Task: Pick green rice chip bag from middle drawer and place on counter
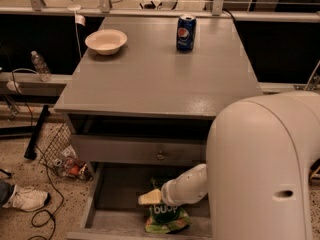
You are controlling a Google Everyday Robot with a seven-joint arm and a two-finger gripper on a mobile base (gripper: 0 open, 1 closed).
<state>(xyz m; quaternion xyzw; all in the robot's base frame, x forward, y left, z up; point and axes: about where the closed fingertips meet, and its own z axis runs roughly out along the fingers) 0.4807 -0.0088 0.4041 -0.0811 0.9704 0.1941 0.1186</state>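
The green rice chip bag lies on the flat bottom of the pulled-out middle drawer, near its front edge, right of centre. My gripper is down inside the drawer, with its tan tip just above the bag's upper left edge. Whether it touches the bag cannot be told. The white forearm reaches in from the right and hides the top of the bag. The grey counter is the cabinet top above.
A cream bowl sits at the counter's back left and a blue Pepsi can at the back middle. A closed drawer front with a small knob is above the open drawer. My large white arm housing fills the right foreground. Cables, a wire basket and a shoe lie on the floor at left.
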